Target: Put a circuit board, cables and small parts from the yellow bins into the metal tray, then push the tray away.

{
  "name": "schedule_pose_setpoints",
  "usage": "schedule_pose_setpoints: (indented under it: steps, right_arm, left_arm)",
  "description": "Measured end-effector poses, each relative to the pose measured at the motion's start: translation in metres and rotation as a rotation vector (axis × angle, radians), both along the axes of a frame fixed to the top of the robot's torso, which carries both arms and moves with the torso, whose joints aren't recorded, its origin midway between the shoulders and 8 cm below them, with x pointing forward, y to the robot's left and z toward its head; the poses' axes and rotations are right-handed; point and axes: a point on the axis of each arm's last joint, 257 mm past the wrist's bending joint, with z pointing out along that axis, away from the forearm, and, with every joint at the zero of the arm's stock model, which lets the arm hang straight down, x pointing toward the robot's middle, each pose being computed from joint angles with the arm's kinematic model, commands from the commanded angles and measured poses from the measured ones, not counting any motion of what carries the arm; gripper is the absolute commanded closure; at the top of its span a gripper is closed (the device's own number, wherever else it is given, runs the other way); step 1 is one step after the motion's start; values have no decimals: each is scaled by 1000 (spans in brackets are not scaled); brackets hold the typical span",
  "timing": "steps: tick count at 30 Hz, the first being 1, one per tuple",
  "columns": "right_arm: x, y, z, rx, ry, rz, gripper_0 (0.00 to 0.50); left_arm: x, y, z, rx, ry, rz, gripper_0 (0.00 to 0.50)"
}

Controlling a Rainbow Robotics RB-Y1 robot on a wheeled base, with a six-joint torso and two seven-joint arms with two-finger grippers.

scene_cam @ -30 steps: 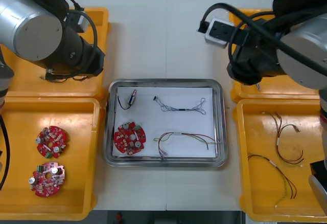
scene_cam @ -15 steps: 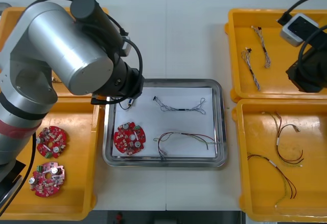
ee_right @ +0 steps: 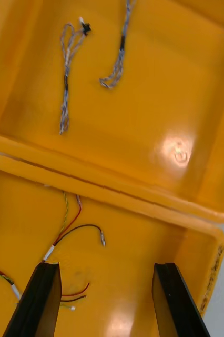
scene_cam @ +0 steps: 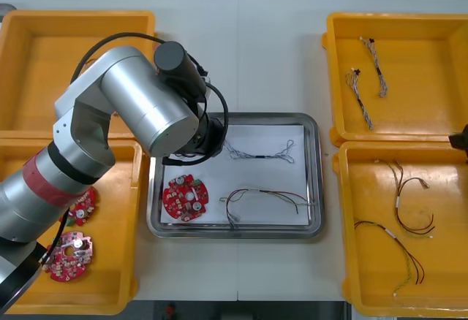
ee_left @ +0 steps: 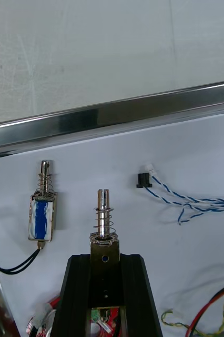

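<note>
The left end effector (ee_left: 105, 259) is clamped tight on a metal part (ee_left: 104, 218), a slim slotted pin wound with a fine spring. Its long axis runs straight out from the fingertips toward the shiny tray rim (ee_left: 122, 118) ahead, over the tray's white floor. Just beside the fingers a second part (ee_left: 42, 210), blue-bodied, lies parallel; on the other side is a twisted blue-white cable (ee_left: 188, 197). The right end effector (ee_right: 105, 276), wide open and empty, hovers over a bin (ee_right: 138, 253).

1. Left gripper (ee_left: 105, 258): black fingers clamped on a small silver metal part with a spring (ee_left: 104, 218), over the white inside of the shiny metal tray (ee_left: 117, 118).
2. Blue-bodied small metal part (ee_left: 42, 216) lies near the tray's rim.
3. Twisted blue-and-white cable (ee_left: 196, 201) lies apart from both parts.
</note>
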Motion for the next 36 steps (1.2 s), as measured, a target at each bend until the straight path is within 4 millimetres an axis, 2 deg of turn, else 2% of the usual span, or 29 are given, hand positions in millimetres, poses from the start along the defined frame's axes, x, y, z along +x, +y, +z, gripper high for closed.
schedule_pose_setpoints:
  steps: [3,7,13,17,18,19,22,23,27,36]
  right_arm:
    - [-14,-8,-10,43,19,-84,0]
    - [-29,-11,-24,35,54,-97,0]
    - [-48,-5,-48,182,116,-214,0]
    - [-53,1,-61,240,163,-221,0]
    - [-53,2,-62,247,170,-221,0]
    - [-53,2,-64,254,175,-226,0]
    - [-54,-1,-69,278,191,-257,0]
    - [-54,-3,-71,284,198,-265,0]
    - [-55,-10,-80,296,231,-288,0]
    - [-54,-18,-87,304,259,-314,0]
  left_arm:
    - [4,0,-8,0,2,2,500]
    - [7,-2,-19,6,2,0,499]
    - [6,-1,-28,24,8,-5,499]
    - [6,-1,-28,24,8,-4,493]
    - [6,-1,-28,24,8,-4,438]
    - [6,-1,-28,24,8,-4,324]
    - [7,-1,-28,23,8,-4,52]
    - [7,-1,-28,23,7,-4,4]
    - [7,-2,-28,20,5,-5,0]
    - [5,-2,-24,19,7,-5,0]
